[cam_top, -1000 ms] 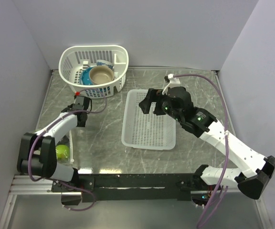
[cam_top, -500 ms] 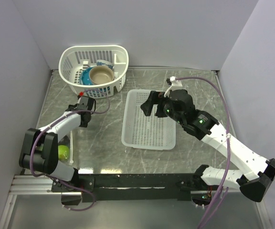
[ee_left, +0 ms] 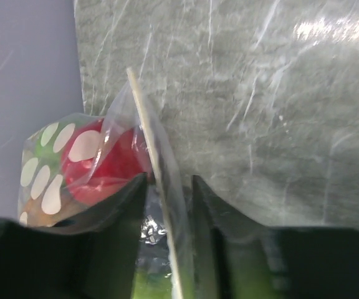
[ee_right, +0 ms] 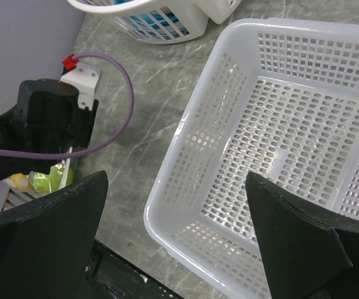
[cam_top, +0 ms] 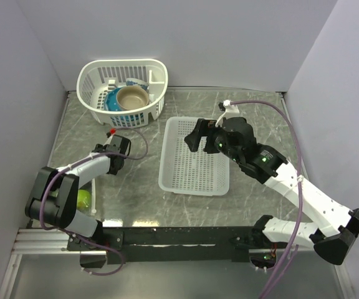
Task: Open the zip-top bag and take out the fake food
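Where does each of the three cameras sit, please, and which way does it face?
Top external: above and behind the bases, looking down on the table; the left arm and right arm show.
Left wrist: on the left arm, looking along the left pincer at the bag and table; its fingers show.
Right wrist: on the right arm, facing the tray and left arm; the right pincer shows.
Shared: top and right wrist both show tray, basket and left arm.

The right pincer [cam_top: 196,138] hangs over the far end of a white mesh tray [cam_top: 192,177] on the desk [cam_top: 136,180]. Well to its left, a white basket [cam_top: 122,63] holds a blue bowl [cam_top: 112,99] and a tan cup [cam_top: 133,96]. Nearer, lime-green fake food [cam_top: 81,198] shows beside the folded left arm [cam_top: 89,165].
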You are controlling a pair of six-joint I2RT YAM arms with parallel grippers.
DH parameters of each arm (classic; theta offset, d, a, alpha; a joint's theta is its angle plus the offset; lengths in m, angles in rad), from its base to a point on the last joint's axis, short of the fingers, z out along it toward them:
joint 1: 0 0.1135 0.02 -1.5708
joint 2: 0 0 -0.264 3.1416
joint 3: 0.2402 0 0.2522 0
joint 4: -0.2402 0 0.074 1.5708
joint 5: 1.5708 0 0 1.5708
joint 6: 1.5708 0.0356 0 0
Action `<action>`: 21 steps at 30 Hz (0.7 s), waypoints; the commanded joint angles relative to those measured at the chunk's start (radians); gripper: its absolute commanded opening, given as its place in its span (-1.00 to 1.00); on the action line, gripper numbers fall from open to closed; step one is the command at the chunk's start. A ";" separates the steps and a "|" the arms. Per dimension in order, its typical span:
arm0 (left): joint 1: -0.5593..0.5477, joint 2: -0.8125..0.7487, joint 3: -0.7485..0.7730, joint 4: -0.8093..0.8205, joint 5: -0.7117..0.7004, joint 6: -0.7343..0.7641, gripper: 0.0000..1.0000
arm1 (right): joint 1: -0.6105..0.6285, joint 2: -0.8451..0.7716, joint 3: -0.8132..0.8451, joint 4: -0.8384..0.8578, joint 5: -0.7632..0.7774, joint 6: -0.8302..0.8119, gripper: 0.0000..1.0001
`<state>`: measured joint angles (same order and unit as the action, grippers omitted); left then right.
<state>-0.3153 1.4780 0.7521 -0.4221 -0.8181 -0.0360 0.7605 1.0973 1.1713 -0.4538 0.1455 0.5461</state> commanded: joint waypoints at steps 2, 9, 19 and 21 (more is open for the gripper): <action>-0.001 -0.030 -0.027 0.066 -0.046 0.057 -0.55 | -0.007 -0.034 0.028 0.004 0.009 -0.011 1.00; -0.042 -0.051 0.186 -0.111 0.133 -0.024 -0.91 | -0.012 0.096 -0.053 -0.084 0.152 0.049 0.98; -0.067 -0.082 0.526 -0.356 0.568 -0.159 -0.98 | -0.013 0.274 -0.173 -0.135 0.137 0.198 -0.06; -0.067 -0.079 0.556 -0.366 0.651 -0.166 -0.98 | -0.013 0.283 -0.173 -0.202 0.201 0.213 -0.18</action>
<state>-0.3828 1.4143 1.2575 -0.6872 -0.3794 -0.1467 0.7525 1.3949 0.9791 -0.5629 0.2485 0.6930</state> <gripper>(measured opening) 0.031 0.457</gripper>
